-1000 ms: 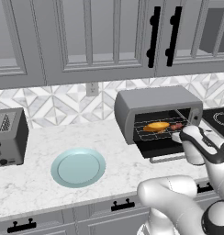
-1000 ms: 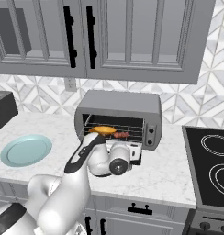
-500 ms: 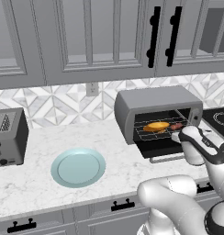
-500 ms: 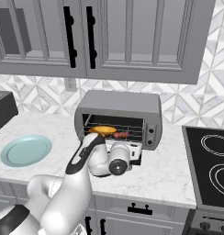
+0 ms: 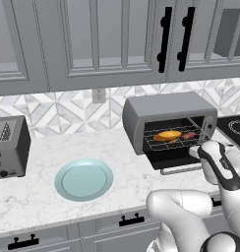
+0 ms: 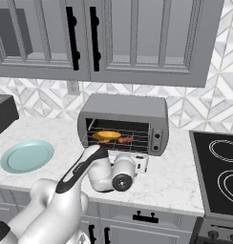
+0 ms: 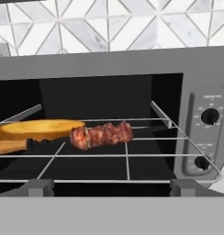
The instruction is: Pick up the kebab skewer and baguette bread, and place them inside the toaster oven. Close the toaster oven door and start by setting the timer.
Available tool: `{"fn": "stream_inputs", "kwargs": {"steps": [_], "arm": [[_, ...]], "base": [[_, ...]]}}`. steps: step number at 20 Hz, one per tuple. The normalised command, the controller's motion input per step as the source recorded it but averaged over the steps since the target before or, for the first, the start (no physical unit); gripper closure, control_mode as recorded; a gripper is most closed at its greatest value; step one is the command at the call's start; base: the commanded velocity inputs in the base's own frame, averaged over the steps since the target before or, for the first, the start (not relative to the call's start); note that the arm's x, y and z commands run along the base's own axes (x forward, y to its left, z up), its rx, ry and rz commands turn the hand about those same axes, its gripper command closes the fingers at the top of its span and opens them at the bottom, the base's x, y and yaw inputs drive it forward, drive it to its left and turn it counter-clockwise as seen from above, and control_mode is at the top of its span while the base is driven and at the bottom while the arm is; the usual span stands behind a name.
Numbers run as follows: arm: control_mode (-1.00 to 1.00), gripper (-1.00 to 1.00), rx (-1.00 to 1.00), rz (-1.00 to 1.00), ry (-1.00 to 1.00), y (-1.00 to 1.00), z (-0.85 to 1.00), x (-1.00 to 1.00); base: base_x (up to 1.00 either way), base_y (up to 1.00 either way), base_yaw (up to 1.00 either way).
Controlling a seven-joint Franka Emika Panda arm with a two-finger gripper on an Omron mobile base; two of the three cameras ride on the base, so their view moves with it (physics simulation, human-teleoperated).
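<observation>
The toaster oven [image 5: 166,110] [image 6: 125,107] [image 7: 109,62] stands on the counter with its cavity showing. On its wire rack lies the golden baguette bread [image 5: 167,134] [image 6: 106,135] [image 7: 40,127] at the left. The kebab skewer [image 5: 189,135] [image 6: 126,140] [image 7: 102,134] lies beside it at the right, its stick end under the loaf's front. The toaster oven door [image 5: 171,156] is folded down flat, its bar handle [image 5: 180,171] at the front. My gripper [image 7: 111,188] [image 6: 141,163] hovers just in front of the opening, over the lowered door, open and holding nothing.
Two knobs [image 7: 209,116] sit on the oven's right panel. A pale blue plate [image 5: 83,178] [image 6: 26,155] lies on the marble counter to the left, and a slot toaster [image 5: 9,147] stands further left. A black cooktop [image 6: 218,167] borders the right. Wall cabinets hang overhead.
</observation>
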Motion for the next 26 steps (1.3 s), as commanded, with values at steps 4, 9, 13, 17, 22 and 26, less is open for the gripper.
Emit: {"fn": "stream_inputs", "kwargs": {"steps": [4,9,13,17,22,26], "arm": [[-1.0,-1.0,0.0,0.0,0.0,0.0,0.0,-0.05],[-1.0,-1.0,0.0,0.0,0.04,0.0,-0.03,0.0],[-1.0,-1.0,0.0,0.0,0.09,0.0,-0.04,0.0],[-1.0,-1.0,0.0,-0.01,0.02,0.0,0.0,0.08],[-1.0,-1.0,0.0,0.0,0.0,0.0,-0.06,0.17],[-1.0,-1.0,0.0,0.0,0.0,0.0,-0.2,0.05]], "base": [[0.0,0.0,0.0],[0.0,0.0,0.0],[0.0,0.0,0.0],[0.0,0.0,0.0],[0.0,0.0,0.0],[0.0,0.0,0.0]]}}
